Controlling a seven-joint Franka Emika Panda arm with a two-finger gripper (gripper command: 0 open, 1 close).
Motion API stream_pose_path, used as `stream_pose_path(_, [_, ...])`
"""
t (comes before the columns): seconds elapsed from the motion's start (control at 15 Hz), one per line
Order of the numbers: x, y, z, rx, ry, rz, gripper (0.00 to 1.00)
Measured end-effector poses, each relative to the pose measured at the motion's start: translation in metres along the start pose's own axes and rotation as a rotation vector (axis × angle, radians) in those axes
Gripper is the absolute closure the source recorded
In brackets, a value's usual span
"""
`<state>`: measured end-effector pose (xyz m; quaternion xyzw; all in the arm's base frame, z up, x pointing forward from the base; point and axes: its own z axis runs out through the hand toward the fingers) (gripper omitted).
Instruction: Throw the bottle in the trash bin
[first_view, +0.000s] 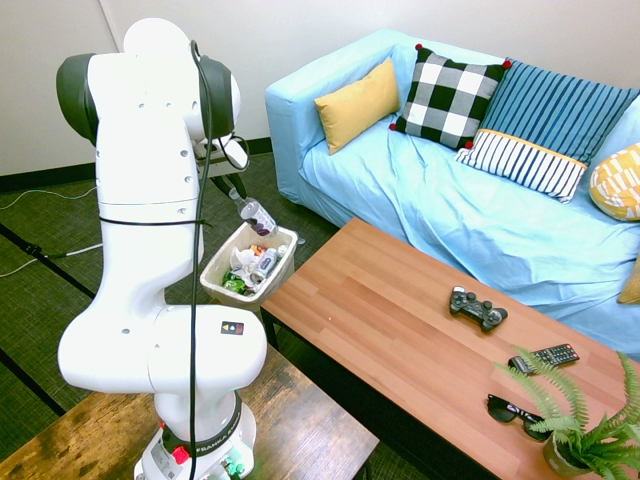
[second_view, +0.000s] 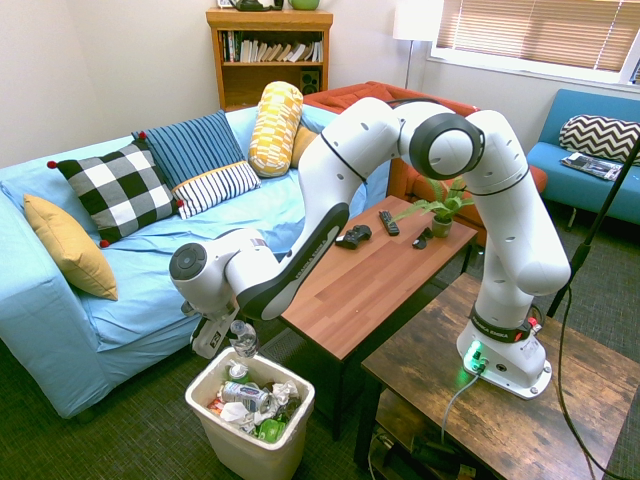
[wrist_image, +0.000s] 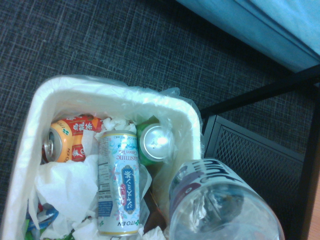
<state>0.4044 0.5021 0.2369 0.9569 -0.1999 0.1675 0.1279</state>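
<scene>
- Going left to right in the first exterior view, you start with the claw (first_view: 237, 192): its fingers are together on the bottle's narrow end, so you have a clamped grip, high up by the sofa side of the bin.
- Below the claw, here's your trash bin (second_view: 262, 458), open at the top and lined with clear plastic. Inside sit a Jasmine Green Tea can (wrist_image: 119, 182), an orange-and-red can (wrist_image: 75, 137) and crumpled white paper (wrist_image: 67, 182). It's well filled, but the bottle looks likely to fit on top.
- And the bottle (first_view: 258, 218), clear with a purple-printed label, hangs tilted just under the claw, its wide end outward and down, above the bin's edge area. Picking and carrying look done; you have the final lining-up and the release left.
- Watch the rim! The wrist view puts the bottle across one corner of it, so a drop here could clip the edge or tip outside. I'd ease it toward the middle of the opening first.
- Beyond the claw, the blue-covered sofa (first_view: 420, 200) bounds your room on the far side.
- Right of the claw, the coffee table (first_view: 390, 310) crowds the bin with its near corner; keep any sideways swing small. Its game controller (first_view: 478, 309) lies well apart from your path.
</scene>
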Motion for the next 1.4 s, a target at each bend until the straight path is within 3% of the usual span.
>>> stream_pose_path(1.4, [0.026,-0.004,0.002,-0.005,-0.002,0.055,0.0])
